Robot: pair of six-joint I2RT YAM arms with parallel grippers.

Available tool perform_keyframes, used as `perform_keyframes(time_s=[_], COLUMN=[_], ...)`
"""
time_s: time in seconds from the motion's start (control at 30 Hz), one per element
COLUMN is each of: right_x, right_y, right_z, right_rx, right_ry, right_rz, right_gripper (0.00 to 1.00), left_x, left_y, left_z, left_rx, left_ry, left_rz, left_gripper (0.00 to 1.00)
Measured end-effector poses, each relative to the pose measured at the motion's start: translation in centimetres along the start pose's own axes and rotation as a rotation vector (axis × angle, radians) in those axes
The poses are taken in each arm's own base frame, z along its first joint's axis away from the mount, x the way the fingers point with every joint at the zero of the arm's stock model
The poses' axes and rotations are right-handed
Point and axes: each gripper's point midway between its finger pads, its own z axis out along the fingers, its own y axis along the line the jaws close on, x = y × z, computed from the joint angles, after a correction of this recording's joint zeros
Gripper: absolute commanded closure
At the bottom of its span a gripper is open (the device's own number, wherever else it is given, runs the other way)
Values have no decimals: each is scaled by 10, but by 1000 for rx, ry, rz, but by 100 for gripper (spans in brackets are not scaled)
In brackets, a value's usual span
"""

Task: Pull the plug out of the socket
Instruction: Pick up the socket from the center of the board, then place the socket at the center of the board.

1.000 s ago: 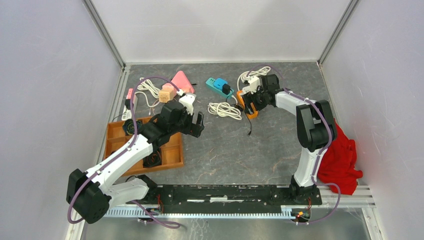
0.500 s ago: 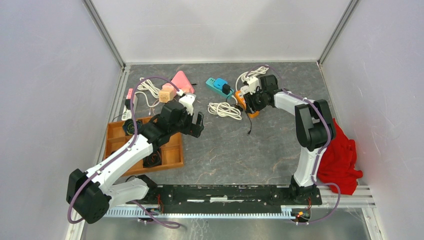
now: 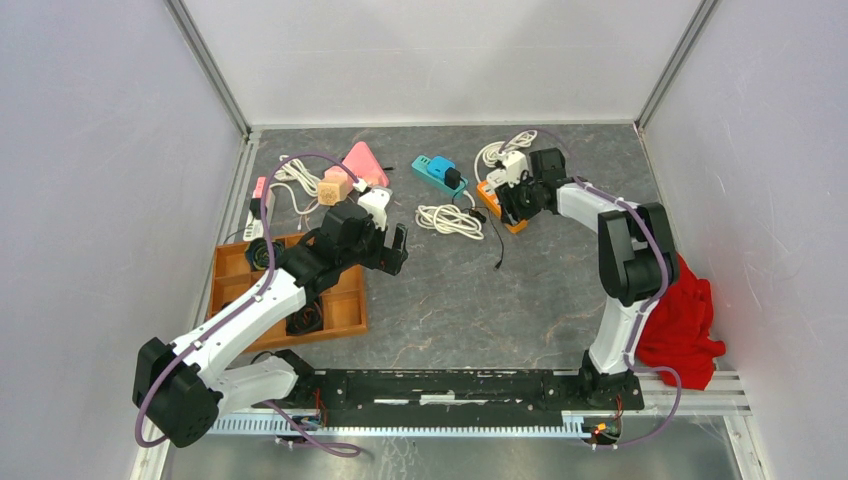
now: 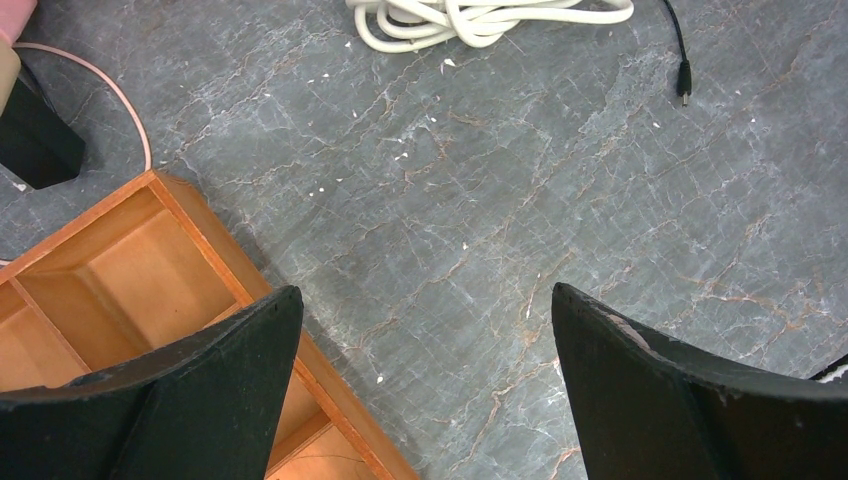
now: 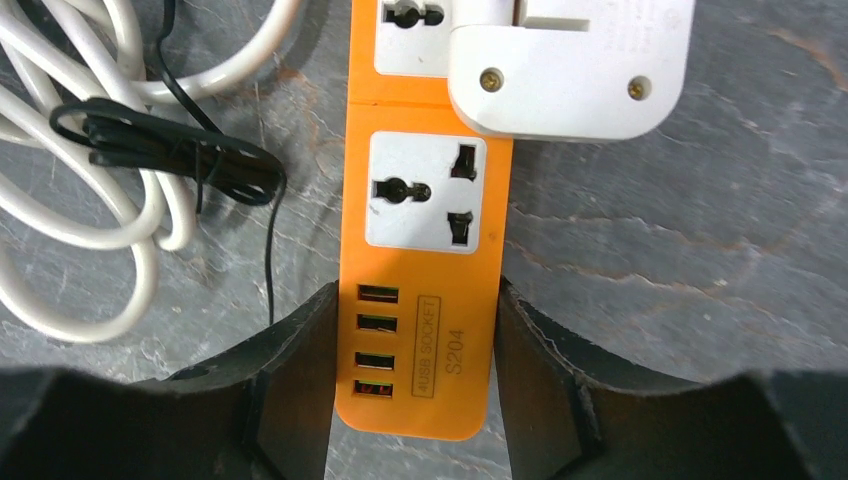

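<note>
Right fingers (image 5: 290,380) clamp the orange socket strip (image 5: 465,360) by its USB end, its white plug (image 5: 570,70) not yet out. Left fingers (image 4: 200,390), spread wide, likely must cross over and pull.

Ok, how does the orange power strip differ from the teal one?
The orange power strip is clamped between the fingers of the right claw; the teal power strip lies free, with no claw on it. The orange one carries a large white adapter, the teal one a small black plug. Both lie flat at the far side of the table, each with something plugged in.
</note>
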Motion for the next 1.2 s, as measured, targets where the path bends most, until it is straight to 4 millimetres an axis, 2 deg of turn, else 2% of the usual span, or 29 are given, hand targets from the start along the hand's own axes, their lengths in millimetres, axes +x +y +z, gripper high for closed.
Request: perform_keyframes(time_s=[0.3, 0.6, 0.77, 1.0, 1.13, 1.2], right_x=[-12, -17, -28, -45, -48, -45], right_y=[-14, -21, -29, -44, -50, -47], right_z=[-49, -80, -108, -158, -180, -185], right_rx=[14, -20, -9, 33, 64, 62], right_ry=[-114, -206, -282, -405, -449, -456], right_rz=[-33, -10, -2, 0, -6, -10], right_gripper=[100, 100, 100, 100, 100, 100], left_x=[-2, -4, -5, -5, -5, -6], left_y=[1, 4, 4, 4, 5, 5], left_z=[-1, -3, -4, -4, -5, -6], left_rx=[-6, -20, -21, -23, -25, -26], left_ry=[-7, -18, -23, -23, -27, -30], left_rz=[0, -1, -1, -1, -2, -2], left_gripper=[0, 0, 0, 0, 0, 0])
